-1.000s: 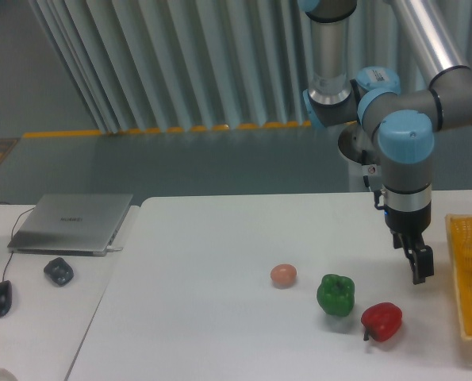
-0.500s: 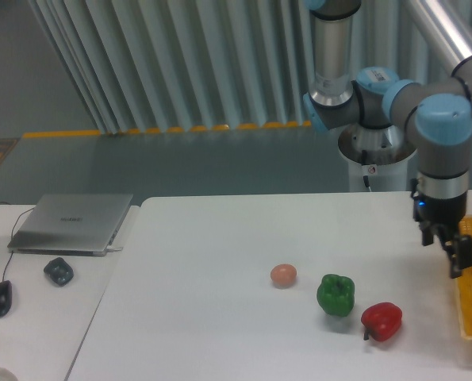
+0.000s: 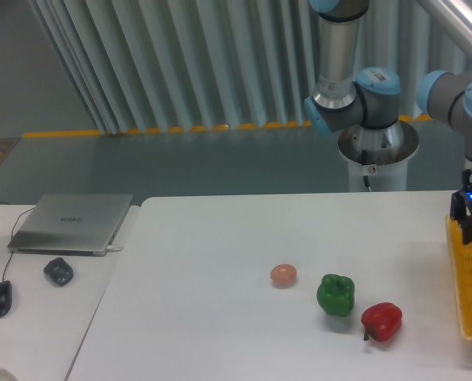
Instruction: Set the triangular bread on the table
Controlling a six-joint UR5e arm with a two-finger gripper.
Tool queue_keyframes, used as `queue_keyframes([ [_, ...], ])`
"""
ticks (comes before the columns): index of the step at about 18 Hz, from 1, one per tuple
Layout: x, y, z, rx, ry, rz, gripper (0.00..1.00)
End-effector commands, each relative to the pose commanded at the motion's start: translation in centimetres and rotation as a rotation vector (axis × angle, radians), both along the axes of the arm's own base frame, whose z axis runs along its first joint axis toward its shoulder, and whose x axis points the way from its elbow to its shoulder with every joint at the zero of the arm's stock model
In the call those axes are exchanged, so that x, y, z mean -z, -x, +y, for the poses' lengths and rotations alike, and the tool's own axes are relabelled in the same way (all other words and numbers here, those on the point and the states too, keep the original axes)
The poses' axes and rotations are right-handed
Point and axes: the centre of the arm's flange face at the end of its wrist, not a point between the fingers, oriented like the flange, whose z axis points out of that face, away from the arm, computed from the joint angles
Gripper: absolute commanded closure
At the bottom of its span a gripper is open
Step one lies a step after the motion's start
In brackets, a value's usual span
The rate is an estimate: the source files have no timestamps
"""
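The arm (image 3: 466,87) is seen at the far right of the view, its gripper (image 3: 467,225) cut by the picture's edge above the yellow basket (image 3: 466,278) at the table's right edge; only one dark finger can be made out, so whether the jaws are apart or together cannot be told. The bread is not visible anywhere; it is judged to lie inside the basket, beyond the frame or hidden by the basket's wall, which would explain why the wrist is held pointing down over that spot. The table (image 3: 220,238) carries three other things in a loose row toward its near right: a ball (image 3: 283,275), a green pepper (image 3: 335,294) just to its right, and a red pepper (image 3: 381,321) nearer the front edge; all three stand apart from one another and well clear of the gripper. On the adjoining surface to the left a laptop (image 3: 71,223) lies closed. The task is judged to be at its reaching stage; nothing is yet seen to be held, and the open stretch of table left of the basket would suit the placing.
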Motion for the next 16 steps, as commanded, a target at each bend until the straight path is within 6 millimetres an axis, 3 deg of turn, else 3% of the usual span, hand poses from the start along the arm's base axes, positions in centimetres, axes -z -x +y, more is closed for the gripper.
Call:
queue_keyframes([
  [5, 1.5, 3.5, -2.4, -0.076, -0.053, -0.016, 0.00],
  [9, 4.3, 5.3, -1.9, -0.121, -0.062, -0.014, 0.00],
  [16, 6.3, 7.7, -2.3, -0.143, -0.051, -0.028, 0.00],
])
